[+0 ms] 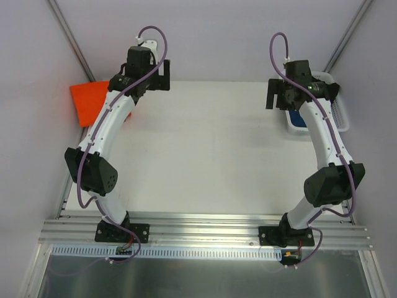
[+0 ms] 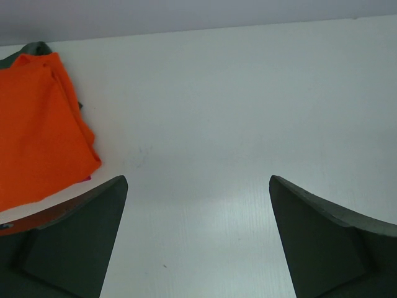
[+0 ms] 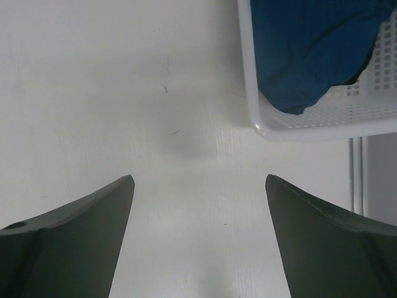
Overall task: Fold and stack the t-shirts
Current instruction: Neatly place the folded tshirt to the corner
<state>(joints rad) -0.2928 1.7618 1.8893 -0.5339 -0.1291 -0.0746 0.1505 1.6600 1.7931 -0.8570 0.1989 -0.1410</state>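
Note:
A folded bright orange t-shirt [image 1: 90, 100] lies at the table's far left edge. In the left wrist view the orange t-shirt [image 2: 37, 124] has a dark cloth edge [image 2: 36, 48] showing at its far corner and a magenta sliver [image 2: 87, 178] at its near corner. A dark blue t-shirt [image 3: 310, 49] lies crumpled in the white mesh basket [image 3: 310, 128] at the far right. My left gripper [image 2: 198, 180] hangs open over bare table just right of the orange t-shirt. My right gripper [image 3: 200, 178] is open and empty, just left of the basket.
The basket [image 1: 338, 115] sits at the table's far right edge, partly hidden by the right arm. Grey walls stand behind and beside the table [image 1: 211, 155]. An aluminium rail [image 1: 205, 230] runs along the near edge.

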